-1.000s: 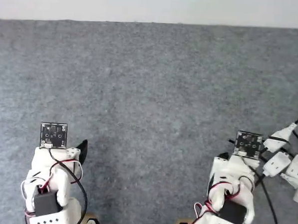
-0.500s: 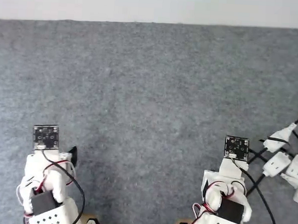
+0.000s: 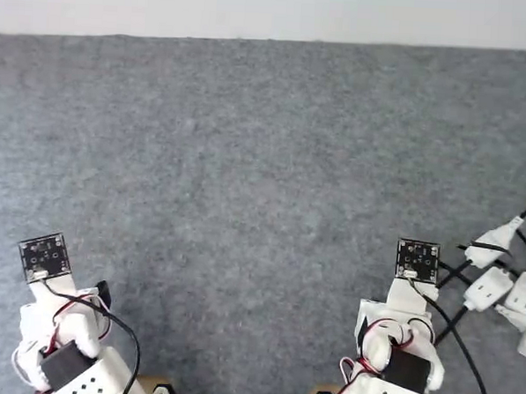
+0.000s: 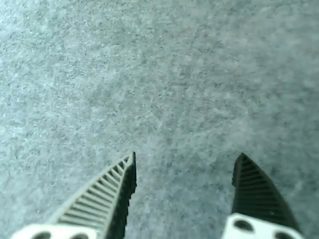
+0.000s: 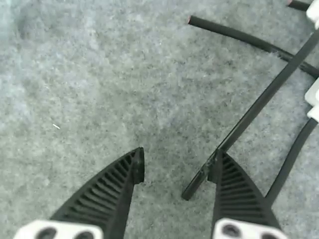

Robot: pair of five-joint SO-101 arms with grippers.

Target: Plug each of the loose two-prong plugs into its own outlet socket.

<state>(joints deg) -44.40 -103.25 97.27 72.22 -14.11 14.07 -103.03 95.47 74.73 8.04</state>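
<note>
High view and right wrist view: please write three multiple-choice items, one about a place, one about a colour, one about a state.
1. The plugs lie: A beside the right arm; B at mid-table; C at the far edge.
2. The cables are: A white; B black; C red.
3. The right pincer is: A shut on a plug; B shut on a cable; C open.
Key: 1 A, they cluster by that arm; 2 B, each is black; 3 C, its fingers stand apart.

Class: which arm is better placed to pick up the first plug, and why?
Right. The right claw, open, sits beside the black cables, with the white plugs close by. The left claw is over bare grey mat, far from them.
</note>
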